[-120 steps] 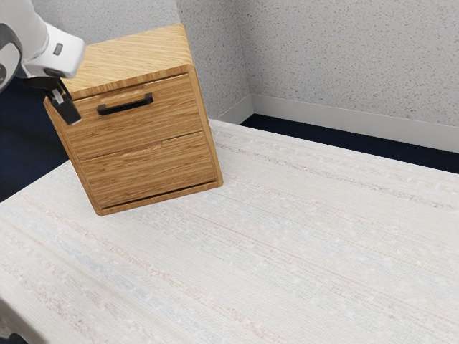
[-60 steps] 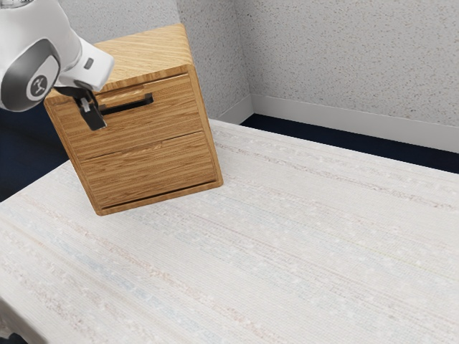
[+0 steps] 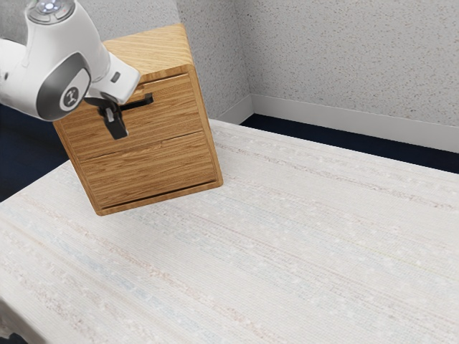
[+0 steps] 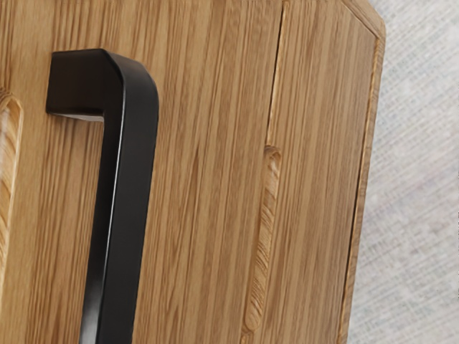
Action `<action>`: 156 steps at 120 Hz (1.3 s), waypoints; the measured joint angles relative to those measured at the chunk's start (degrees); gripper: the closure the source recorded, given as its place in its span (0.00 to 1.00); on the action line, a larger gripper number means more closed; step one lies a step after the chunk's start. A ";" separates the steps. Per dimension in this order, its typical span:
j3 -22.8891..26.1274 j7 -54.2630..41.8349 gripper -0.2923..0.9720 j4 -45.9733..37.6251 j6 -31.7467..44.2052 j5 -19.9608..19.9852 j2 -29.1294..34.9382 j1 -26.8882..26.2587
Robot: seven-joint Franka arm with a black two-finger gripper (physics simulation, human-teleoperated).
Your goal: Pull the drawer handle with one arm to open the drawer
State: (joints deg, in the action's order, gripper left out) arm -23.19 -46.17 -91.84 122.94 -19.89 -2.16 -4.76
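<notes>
A small wooden cabinet (image 3: 188, 154) stands on the table at the exterior view's upper left. Its top drawer (image 3: 168, 107) carries a black bar handle (image 3: 141, 100) and sits flush with the cabinet front, as does the lower drawer (image 3: 154, 168). My gripper (image 3: 115, 122) hangs open in front of the handle's left end and covers that part of it, with nothing between its fingers. Up close in the wrist view, the handle (image 4: 122, 201) stands off the drawer front, just ahead of my hand.
The cabinet rests on a pale woven tabletop (image 3: 287, 244) that stretches wide toward the exterior view's right and front. A grey wall corner (image 3: 215, 50) lies behind the cabinet. My white arm (image 3: 43, 64) comes in from the upper left.
My hand has moved toward the exterior view's right, from the cabinet's left edge to in front of the handle's left end. The drawer has not moved.
</notes>
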 joint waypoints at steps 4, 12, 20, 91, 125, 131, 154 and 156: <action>-0.01 -0.16 0.23 -0.01 0.12 0.14 -0.14 -0.09; -0.01 -0.46 0.23 0.13 0.31 0.67 -0.84 -0.07; -0.07 -0.73 0.23 0.25 0.46 1.01 -1.26 0.00; 0.76 -3.08 0.25 -1.00 1.09 3.78 -1.45 0.71; 1.10 -3.66 0.26 -5.77 0.75 3.73 3.62 -0.10; 1.05 -3.73 0.26 -7.04 0.71 3.66 4.81 -0.43; 1.20 -3.95 0.26 -11.08 0.45 3.37 9.77 -2.11; 1.21 -3.97 0.26 -11.34 0.42 3.36 10.07 -2.36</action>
State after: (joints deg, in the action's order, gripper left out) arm -21.98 -50.14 -103.18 123.36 -16.53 7.90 -7.12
